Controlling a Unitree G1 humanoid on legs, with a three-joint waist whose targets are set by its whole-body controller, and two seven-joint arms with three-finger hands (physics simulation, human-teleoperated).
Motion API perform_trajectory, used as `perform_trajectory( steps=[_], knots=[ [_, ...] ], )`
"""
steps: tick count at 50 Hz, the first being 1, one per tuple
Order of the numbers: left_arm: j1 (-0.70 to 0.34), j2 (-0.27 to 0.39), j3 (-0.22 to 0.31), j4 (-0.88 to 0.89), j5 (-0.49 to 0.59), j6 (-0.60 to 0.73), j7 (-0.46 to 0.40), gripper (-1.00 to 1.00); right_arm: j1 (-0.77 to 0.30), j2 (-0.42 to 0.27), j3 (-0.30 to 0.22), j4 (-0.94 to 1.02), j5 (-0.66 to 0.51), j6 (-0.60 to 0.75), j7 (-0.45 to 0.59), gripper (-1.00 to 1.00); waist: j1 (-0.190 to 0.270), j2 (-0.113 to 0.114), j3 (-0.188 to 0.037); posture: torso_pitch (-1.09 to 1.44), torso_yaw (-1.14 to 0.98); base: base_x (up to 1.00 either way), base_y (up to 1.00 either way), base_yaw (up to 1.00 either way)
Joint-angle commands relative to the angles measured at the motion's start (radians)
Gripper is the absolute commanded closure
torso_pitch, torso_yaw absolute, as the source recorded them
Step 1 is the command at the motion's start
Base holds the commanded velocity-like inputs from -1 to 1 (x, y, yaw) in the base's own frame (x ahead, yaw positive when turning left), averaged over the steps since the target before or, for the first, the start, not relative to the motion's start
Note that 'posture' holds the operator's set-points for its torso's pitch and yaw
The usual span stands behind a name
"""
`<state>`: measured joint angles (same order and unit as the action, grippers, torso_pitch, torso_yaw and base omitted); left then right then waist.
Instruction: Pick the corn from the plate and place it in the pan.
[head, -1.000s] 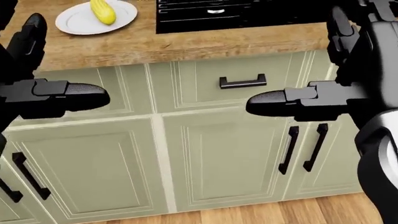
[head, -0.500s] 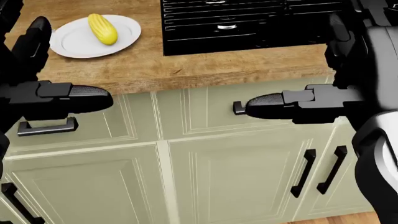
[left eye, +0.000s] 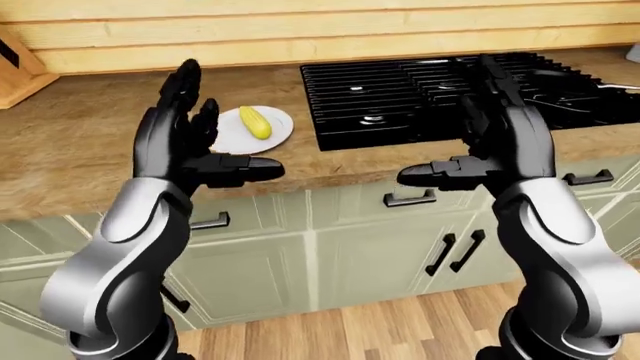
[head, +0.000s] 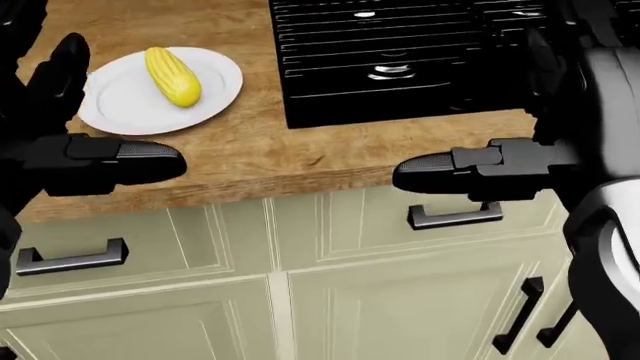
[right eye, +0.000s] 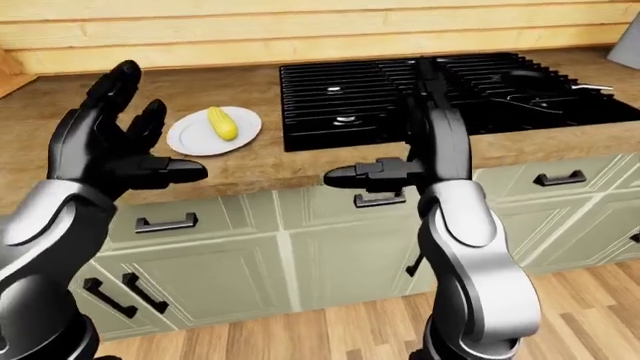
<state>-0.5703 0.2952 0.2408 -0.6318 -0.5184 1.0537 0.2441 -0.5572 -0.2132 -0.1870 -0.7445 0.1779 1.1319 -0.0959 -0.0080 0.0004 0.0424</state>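
Note:
The yellow corn (head: 172, 76) lies on a white plate (head: 120, 112) on the wooden counter, left of the black stove (left eye: 400, 97). A dark pan (right eye: 528, 77) with a thin handle rests on the stove's right side, partly hidden behind my right hand in the left-eye view. My left hand (left eye: 200, 139) is held up open, short of the counter edge, just left of and below the plate. Level with it, my right hand (left eye: 470, 139) is also open, at the stove's near edge. Both hands hold nothing and touch nothing.
A wooden knife block (left eye: 15, 67) stands at the counter's far left. Pale green cabinets with black handles (head: 455, 216) run under the counter (head: 300, 157). A wood-panelled wall backs the counter. A grey object (right eye: 630, 49) shows at the right edge.
The camera has moved: counter, plate and stove slid lower and to the right in the head view, and the cabinets dropped lower too. Both hands keep the same open pose.

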Motion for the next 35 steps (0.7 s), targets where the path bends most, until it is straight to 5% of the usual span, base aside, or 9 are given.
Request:
perform_trajectory(
  steps=[1, 6, 7, 14, 19, 28, 32, 33, 35],
  knots=[
    [-0.026, 0.014, 0.024, -0.033, 0.009, -0.047, 0.004, -1.0, -0.032, -0.004, 0.006, -0.037, 0.006, -0.05, 0.007, -1.0, 0.007, -0.004, -0.018, 0.0, 0.0, 0.16, 0.02, 0.0],
    [-0.028, 0.013, 0.025, -0.04, 0.007, -0.039, 0.008, -1.0, -0.033, -0.004, 0.005, -0.041, 0.006, -0.045, 0.007, -1.0, 0.007, 0.114, -0.027, 0.0, 0.0, 0.16, 0.03, 0.0],
    [-0.029, 0.013, 0.025, -0.042, 0.006, -0.036, 0.009, -1.0, -0.033, -0.005, 0.005, -0.04, 0.005, -0.046, 0.007, -1.0, 0.011, 0.069, -0.012, 0.0, 0.0, 0.16, 0.03, 0.0],
    [-0.033, 0.014, 0.025, -0.04, 0.004, -0.034, 0.011, -1.0, -0.032, -0.004, 0.008, -0.031, 0.004, -0.055, 0.009, -1.0, 0.013, 0.033, -0.02, 0.0, 0.0, 0.16, 0.04, 0.0],
    [-0.035, 0.014, 0.024, -0.04, 0.003, -0.033, 0.011, -1.0, -0.033, -0.003, 0.007, -0.033, 0.004, -0.054, 0.008, -1.0, 0.023, -0.063, -0.029, 0.0, 0.0, 0.16, 0.04, 0.0],
    [-0.028, 0.011, 0.019, -0.035, 0.011, -0.043, 0.007, -1.0, -0.027, 0.001, 0.012, -0.027, 0.0, -0.061, 0.01, -1.0, 0.008, -0.002, -0.009, 0.0, 0.0, 0.16, 0.04, 0.0],
    [-0.027, 0.01, 0.019, -0.036, 0.013, -0.042, 0.005, -1.0, -0.033, 0.001, 0.013, -0.031, -0.001, -0.05, 0.008, -1.0, -0.004, 0.094, -0.029, 0.0, 0.0, 0.16, 0.01, 0.0],
    [-0.027, 0.01, 0.02, -0.037, 0.012, -0.04, 0.005, -1.0, -0.032, 0.001, 0.014, -0.029, -0.001, -0.052, 0.009, -1.0, 0.007, 0.062, -0.023, 0.0, 0.0, 0.16, 0.0, 0.0],
    [-0.029, 0.009, 0.021, -0.04, 0.011, -0.038, 0.006, -1.0, -0.032, 0.0, 0.013, -0.032, -0.001, -0.05, 0.01, -1.0, 0.007, 0.075, -0.018, 0.0, 0.0, 0.16, 0.0, 0.0]
  ],
)
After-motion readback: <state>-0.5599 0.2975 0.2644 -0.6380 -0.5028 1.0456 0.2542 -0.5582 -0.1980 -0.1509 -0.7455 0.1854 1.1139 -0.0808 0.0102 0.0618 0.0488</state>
